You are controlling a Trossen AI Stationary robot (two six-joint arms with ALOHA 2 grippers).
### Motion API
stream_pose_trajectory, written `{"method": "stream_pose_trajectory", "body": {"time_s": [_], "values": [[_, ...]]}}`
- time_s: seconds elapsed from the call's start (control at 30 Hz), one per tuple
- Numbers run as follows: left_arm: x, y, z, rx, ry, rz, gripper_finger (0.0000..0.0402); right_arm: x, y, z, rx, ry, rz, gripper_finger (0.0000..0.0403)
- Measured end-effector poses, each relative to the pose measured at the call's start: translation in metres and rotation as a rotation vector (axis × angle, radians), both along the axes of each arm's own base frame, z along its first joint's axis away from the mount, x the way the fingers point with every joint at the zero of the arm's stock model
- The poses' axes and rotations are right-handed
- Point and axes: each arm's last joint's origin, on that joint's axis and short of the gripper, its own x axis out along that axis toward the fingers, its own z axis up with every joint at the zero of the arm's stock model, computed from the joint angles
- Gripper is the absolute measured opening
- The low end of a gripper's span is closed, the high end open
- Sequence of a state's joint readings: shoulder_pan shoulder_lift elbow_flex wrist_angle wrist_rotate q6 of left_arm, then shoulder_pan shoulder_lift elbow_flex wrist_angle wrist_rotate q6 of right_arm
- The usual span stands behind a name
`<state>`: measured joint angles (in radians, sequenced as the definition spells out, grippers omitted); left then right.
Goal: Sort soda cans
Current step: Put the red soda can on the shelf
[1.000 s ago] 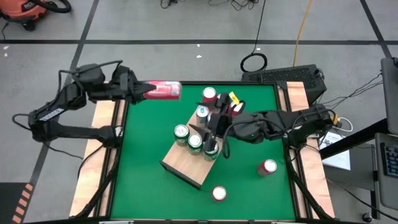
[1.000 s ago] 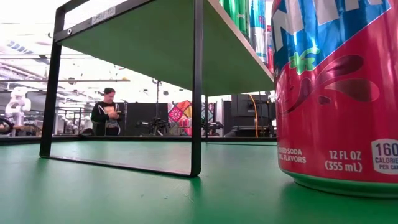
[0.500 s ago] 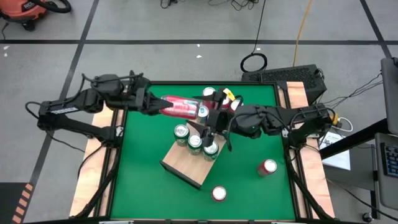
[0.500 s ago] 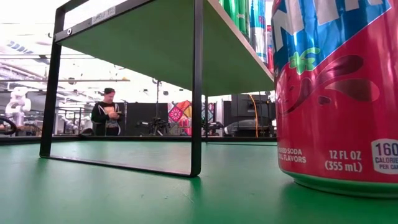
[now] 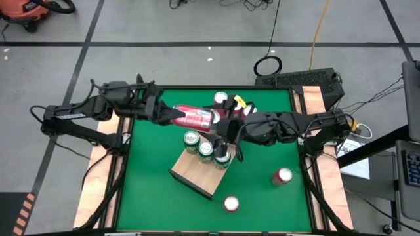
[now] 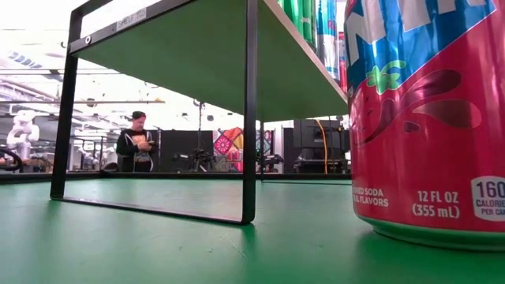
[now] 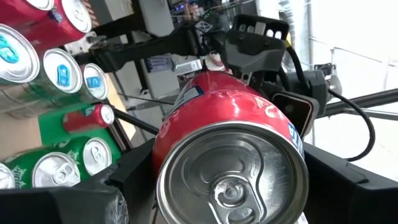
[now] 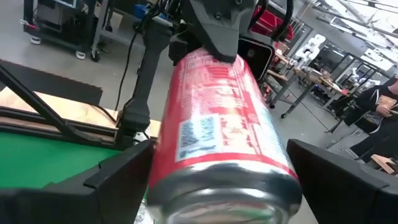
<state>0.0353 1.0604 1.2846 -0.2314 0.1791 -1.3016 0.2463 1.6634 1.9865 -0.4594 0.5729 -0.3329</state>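
1. Since a second ago the left arm has swung inward from the table's edge, carrying the red can to the middle of the table, where the right arm already was.
2. Left fingers: clamped on one end of the red can, which lies horizontal in the air between the two arms.
3. Right fingers: spread wide, one on each side of the can's other end. In the right wrist view the can sits between them with a gap on both sides; not closed on it.
4. Just below the held can, green cans stand upright on the wooden board, close to the right fingers.
5. Other red cans: a few behind the right fingers, two standing apart on the green table, at and.
6. Low view: big red can close up, board's black frame, a person far behind.
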Motion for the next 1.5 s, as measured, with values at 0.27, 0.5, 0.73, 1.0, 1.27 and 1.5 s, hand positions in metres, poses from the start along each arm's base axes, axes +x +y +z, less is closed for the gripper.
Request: {"method": "stream_pose_trajectory", "body": {"time_s": [0.27, 0.5, 0.73, 1.0, 1.27, 1.5], "values": [[0.002, -0.004, 0.001, -0.001, -0.014, -0.014, 0.0292, 0.007, 0.0, -0.007, 0.004, 0.023, -0.005, 0.0353], [0.002, -0.004, 0.0, 0.006, -0.01, -0.02, 0.0292, 0.008, 0.002, -0.007, 0.008, 0.013, -0.004, 0.0351], [0.002, -0.004, 0.001, 0.025, -0.014, -0.022, 0.0292, 0.008, 0.004, -0.004, 0.014, -0.023, 0.002, 0.0323], [0.002, -0.003, 0.0, 0.057, -0.016, -0.018, 0.0307, 0.008, 0.004, -0.004, 0.023, -0.02, 0.0, 0.0294], [0.002, -0.001, 0.003, 0.168, -0.053, 0.063, 0.0384, 0.006, 0.008, -0.004, 0.096, -0.042, 0.006, 0.03], [-0.001, 0.002, 0.011, 0.273, -0.126, 0.126, 0.0393, 0.0, 0.006, 0.001, 0.231, -0.1, -0.006, 0.0295]]}}
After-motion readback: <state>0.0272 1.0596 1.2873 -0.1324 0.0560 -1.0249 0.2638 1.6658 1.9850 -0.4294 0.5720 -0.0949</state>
